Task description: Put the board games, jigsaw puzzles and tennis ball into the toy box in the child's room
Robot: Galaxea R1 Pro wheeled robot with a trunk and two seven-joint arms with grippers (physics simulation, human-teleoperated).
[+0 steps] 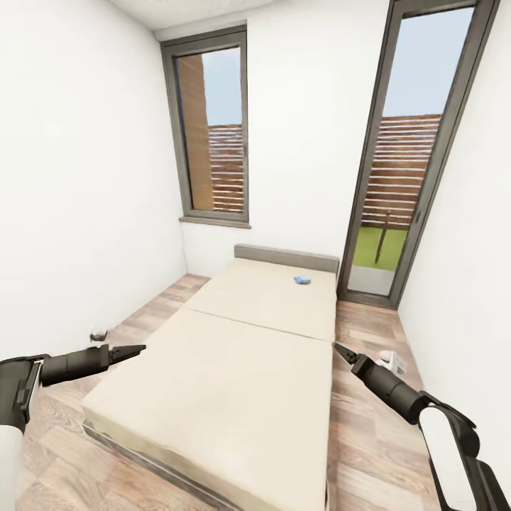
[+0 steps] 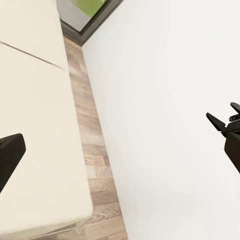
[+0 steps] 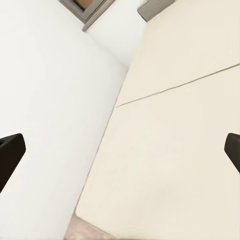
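Both jaws carry nothing. In the wrist views my left gripper point(image 1: 137, 349) has its fingers spread apart, and my right gripper point(image 1: 341, 350) looks the same, tips apart; I read both as open and empty. They hang off either side of the bed point(image 1: 234, 369), left one just beside its near-left edge, right one just beside its right edge over the plank floor point(image 1: 369, 426).

The one task thing I can see is the small blue board game point(image 1: 302, 280), lying flat on the far panel of the bed, near the grey headboard point(image 1: 286, 257) and toward the bed's right side, well apart from both grippers. It is too small here to read any print. I judge it a light, stiff cardboard box, probably slick on its faces; I would pinch it across a short edge, pressing into the soft mattress to get a finger under.

In the left wrist view, the bed's right edge, a floor strip and white wall show, with the right gripper point(image 2: 223, 124) beyond.

In the right wrist view, the mattress seam point(image 3: 175, 86) crosses the cream surface.
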